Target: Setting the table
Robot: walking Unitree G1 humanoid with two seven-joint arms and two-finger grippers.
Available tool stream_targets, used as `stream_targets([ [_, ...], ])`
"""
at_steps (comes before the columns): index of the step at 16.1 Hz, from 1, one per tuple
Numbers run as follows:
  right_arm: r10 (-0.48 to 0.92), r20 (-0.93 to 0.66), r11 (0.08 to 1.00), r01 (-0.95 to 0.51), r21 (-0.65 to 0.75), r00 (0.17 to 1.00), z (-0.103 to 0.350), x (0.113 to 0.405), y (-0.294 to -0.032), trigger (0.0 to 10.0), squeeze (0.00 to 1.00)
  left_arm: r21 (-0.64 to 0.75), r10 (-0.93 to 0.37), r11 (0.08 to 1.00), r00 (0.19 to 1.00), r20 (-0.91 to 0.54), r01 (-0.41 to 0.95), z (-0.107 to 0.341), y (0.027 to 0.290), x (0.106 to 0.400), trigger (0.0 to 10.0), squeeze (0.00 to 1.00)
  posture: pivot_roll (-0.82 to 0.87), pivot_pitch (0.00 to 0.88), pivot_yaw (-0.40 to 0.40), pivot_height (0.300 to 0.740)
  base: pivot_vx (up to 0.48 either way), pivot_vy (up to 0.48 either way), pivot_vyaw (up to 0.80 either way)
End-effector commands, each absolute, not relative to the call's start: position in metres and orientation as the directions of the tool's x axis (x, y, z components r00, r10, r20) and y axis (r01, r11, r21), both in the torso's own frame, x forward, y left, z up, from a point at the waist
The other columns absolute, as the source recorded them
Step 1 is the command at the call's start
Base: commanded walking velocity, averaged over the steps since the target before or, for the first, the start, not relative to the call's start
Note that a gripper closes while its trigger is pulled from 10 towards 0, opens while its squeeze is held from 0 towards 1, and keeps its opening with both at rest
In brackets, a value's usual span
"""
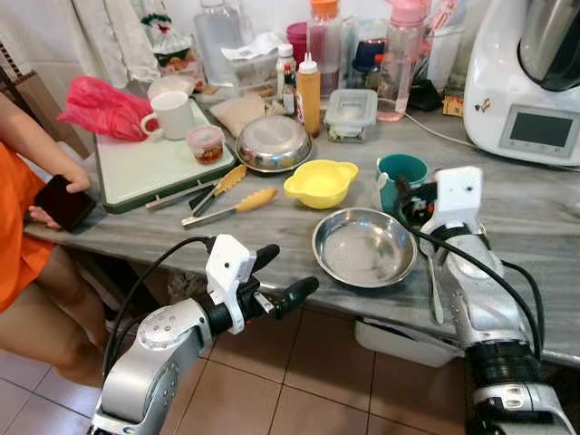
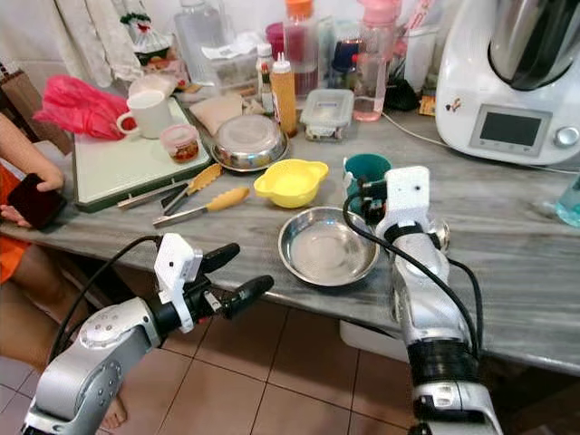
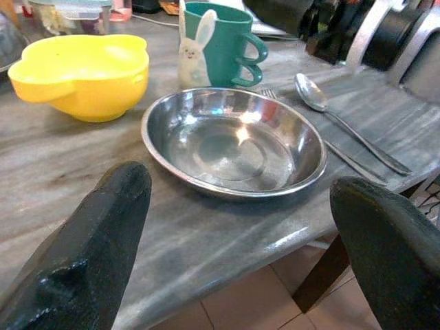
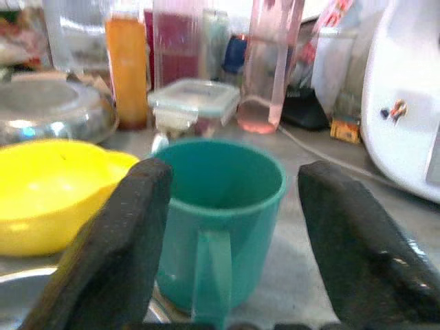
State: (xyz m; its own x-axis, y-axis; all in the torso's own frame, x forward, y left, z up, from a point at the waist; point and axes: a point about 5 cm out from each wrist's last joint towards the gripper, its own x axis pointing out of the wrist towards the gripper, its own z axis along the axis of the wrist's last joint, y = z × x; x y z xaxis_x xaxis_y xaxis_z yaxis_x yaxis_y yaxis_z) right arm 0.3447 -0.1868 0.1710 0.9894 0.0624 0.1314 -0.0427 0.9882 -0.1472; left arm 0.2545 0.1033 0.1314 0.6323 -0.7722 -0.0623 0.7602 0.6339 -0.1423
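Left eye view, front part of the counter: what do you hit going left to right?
Yellow-handled tongs → yellow bowl → steel plate → teal mug → right gripper, open at the mug.

Left tool (image 1: pixel 288 275) hangs with fingers spread apart; right tool (image 4: pixel 230 240) reaches forward, fingers likewise parted.

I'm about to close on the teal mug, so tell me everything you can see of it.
The teal mug looks like plastic, stands upright on the grey counter with its mouth open, and nothing can be seen inside it. A handle faces the right gripper, whose open fingers flank it without touching. A white rabbit figure marks one side. It stands beside the yellow bowl, just behind the steel plate.
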Motion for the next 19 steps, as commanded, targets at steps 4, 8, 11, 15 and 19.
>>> stream_targets([
  [4, 0.026, 0.247, 0.986, 0.015, -0.164, 0.969, 0.191, 0.309, -0.182, 10.0, 1.00, -0.100, -0.713, 0.701, 0.699, -0.053, 0.706, 0.136, 0.113, 0.264, 10.0, 0.00, -0.11, 0.011, 0.093, 0.740, 0.000, 0.000, 0.00],
  [8, -0.013, 0.284, 0.980, 0.069, -0.186, 0.959, 0.192, 0.266, -0.177, 10.0, 1.00, -0.020, -0.505, 0.863, 0.863, 0.025, 0.505, 0.148, 0.134, 0.280, 10.0, 0.00, -0.13, 0.011, 0.094, 0.740, 0.000, 0.000, 0.00],
  [11, -0.004, 0.224, 0.980, 0.049, -0.194, 0.975, 0.178, 0.249, -0.176, 10.0, 1.00, 0.077, -0.283, 0.957, 0.958, 0.033, 0.280, 0.145, 0.154, 0.283, 10.0, 0.00, -0.15, 0.016, 0.090, 0.740, 0.000, 0.000, 0.00],
  [15, 0.035, 0.102, 0.986, -0.018, -0.165, 0.994, 0.158, 0.236, -0.174, 10.0, 1.00, 0.224, -0.045, 0.974, 0.999, 0.002, 0.043, 0.124, 0.184, 0.271, 10.0, 0.00, -0.14, 0.022, 0.071, 0.740, 0.000, 0.000, 0.00],
  [19, 0.060, 0.030, 0.988, -0.055, -0.143, 0.998, 0.144, 0.231, -0.172, 10.0, 0.00, 0.330, 0.090, 0.940, 0.996, -0.009, -0.082, 0.111, 0.201, 0.256, 10.0, 0.00, -0.14, 0.013, 0.060, 0.740, 0.000, 0.000, 0.00],
])
